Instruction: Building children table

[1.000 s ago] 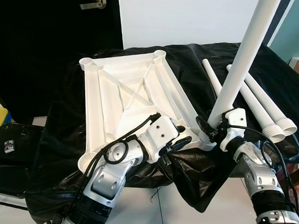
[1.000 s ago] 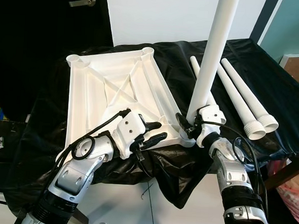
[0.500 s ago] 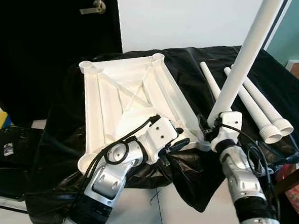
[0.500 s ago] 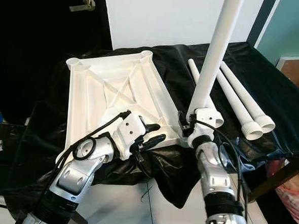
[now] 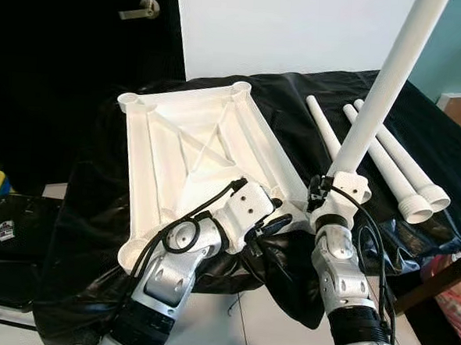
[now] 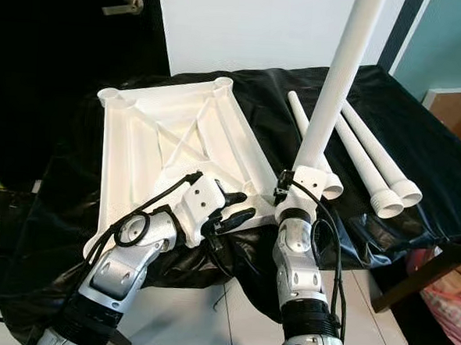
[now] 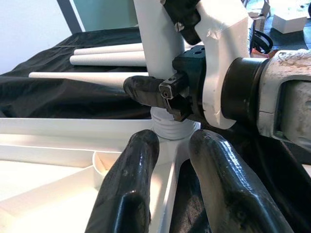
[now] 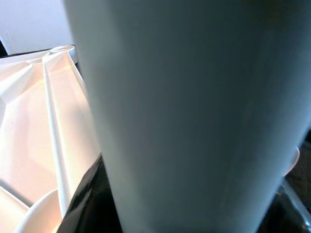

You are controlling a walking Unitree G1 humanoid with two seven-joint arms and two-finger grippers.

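White table leg (image 5: 380,92) upright in right gripper (image 5: 320,195), at tabletop (image 5: 186,150) corner

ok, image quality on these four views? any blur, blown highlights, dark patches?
Left eye view: sharp; door area at the upper left is near black. Right eye view: equally sharp, white tabletop ribs readable. Left wrist view: left tool fingers soft up close, right tool crisp. Right wrist view: table leg too near, out of focus; the tabletop behind it has a warm, overexposed cast.

Head eyes look down; wrist cameras sit close on the leg (image 5: 380,92).
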